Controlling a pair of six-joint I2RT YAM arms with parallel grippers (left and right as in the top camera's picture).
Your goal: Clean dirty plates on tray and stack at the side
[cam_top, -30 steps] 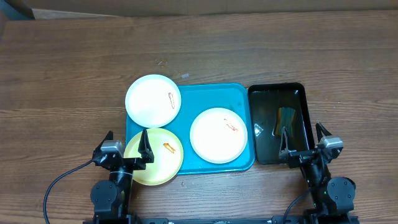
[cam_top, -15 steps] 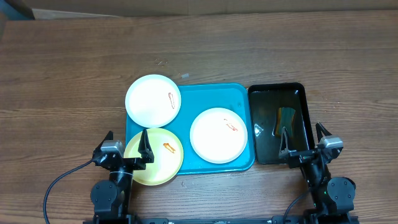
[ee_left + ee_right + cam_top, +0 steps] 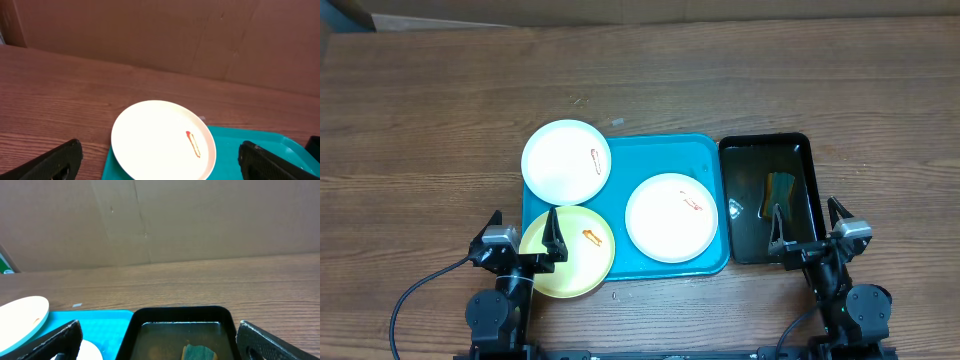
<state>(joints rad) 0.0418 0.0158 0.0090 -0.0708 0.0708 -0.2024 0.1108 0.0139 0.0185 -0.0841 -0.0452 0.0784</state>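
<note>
Nearest, the left gripper [image 3: 522,228] hangs with jaws apart and empty over the near-left edge of the pale yellow round plate [image 3: 575,258]. That plate bears an orange smear and lies partly off the near-left corner of the large turquoise plastic tray [image 3: 660,150]. The right gripper [image 3: 807,228], jaws likewise apart and empty, sits at the near end of the smaller glossy black tray [image 3: 807,145], where a greenish sponge [image 3: 780,187] lies in liquid. A smeared white round plate [image 3: 671,217] lies inside the turquoise tray; a second white plate [image 3: 566,161] overhangs its far-left corner. Both overhanging plates probably rest tilted on the rim, so wiping pressure could tip or slide them.
</note>
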